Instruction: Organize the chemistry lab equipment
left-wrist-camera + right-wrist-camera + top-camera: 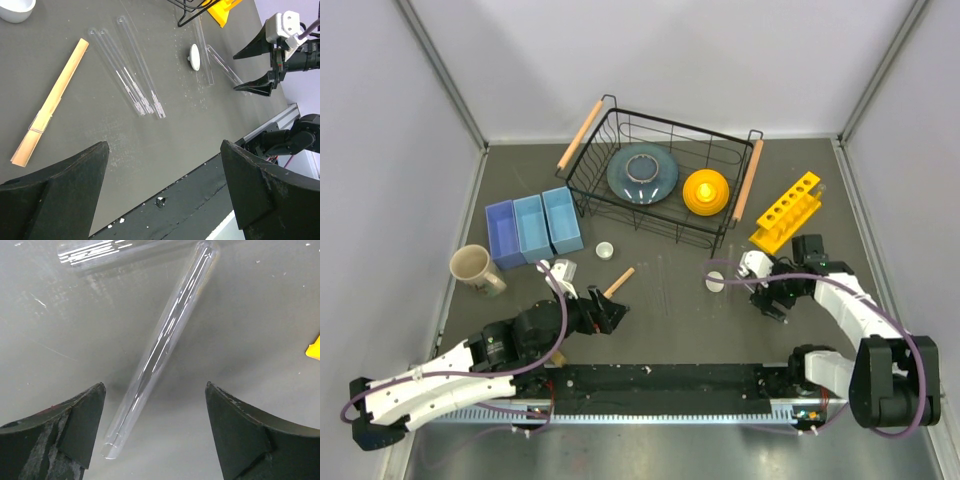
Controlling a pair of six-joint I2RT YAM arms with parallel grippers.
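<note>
Right wrist view is showing one thin clear tube (165, 340) lying flat on the table (260, 315). It is running slantwise between the right fingers (65, 425), which are hanging spread apart on either side of the glass and touching nothing. A second tube (95, 252) is lying just past its rounded end. Both are sitting right of the table's middle, between the black wire basket (660, 180) and the near edge. The yellow rack (785, 212) is resting toward the right edge.

Picking this tube up is probably the step in hand. Doing it well is likely calling for a wrist turn, so the fingers are closing squarely across the glass rather than along it. It also wants a low approach and a gentle squeeze, since a round tube may roll or slip.

Farther toward the middle, three more tubes (130, 70), a white round piece (194, 56) and the wooden stick (50, 105) are lying ahead of the left fingers (60, 190), which are spread wide and holding nothing.
</note>
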